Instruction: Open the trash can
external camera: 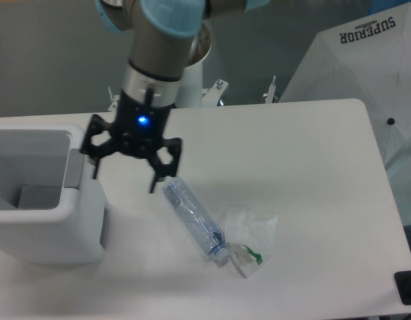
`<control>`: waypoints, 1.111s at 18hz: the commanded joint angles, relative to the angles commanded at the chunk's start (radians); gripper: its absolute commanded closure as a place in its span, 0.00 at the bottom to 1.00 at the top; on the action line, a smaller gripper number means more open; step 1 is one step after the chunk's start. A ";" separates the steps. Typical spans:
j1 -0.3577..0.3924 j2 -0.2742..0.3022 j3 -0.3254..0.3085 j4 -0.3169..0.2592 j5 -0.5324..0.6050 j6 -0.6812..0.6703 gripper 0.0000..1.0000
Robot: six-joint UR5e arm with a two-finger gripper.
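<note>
The white trash can point(52, 220) stands at the table's left edge with its lid gone from the top, so I see down into the hollow inside. Its grey push tab point(72, 170) shows on the right rim. My gripper point(124, 179) hangs open just right of the can's top, one finger point(95, 167) near the tab, the other point(154, 181) over the table. Nothing is between the fingers.
A crushed clear plastic bottle point(193, 219) lies on the white table point(305, 180) right of the can, with a crumpled clear bag point(250, 239) at its cap end. A white umbrella-like cover point(365, 73) stands at the back right.
</note>
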 joint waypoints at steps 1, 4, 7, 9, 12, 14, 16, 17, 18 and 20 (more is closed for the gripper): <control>0.018 -0.002 -0.003 -0.002 0.022 0.026 0.00; 0.084 -0.018 -0.012 -0.005 0.046 0.109 0.00; 0.162 -0.031 -0.017 0.002 0.079 0.219 0.00; 0.193 -0.040 -0.014 0.002 0.079 0.293 0.00; 0.219 -0.078 -0.014 0.006 0.085 0.383 0.00; 0.227 -0.113 -0.006 0.006 0.086 0.439 0.00; 0.264 -0.132 -0.008 0.003 0.094 0.495 0.00; 0.272 -0.136 -0.011 0.003 0.112 0.546 0.00; 0.285 -0.149 -0.015 0.003 0.141 0.604 0.00; 0.308 -0.190 -0.008 0.005 0.189 0.721 0.00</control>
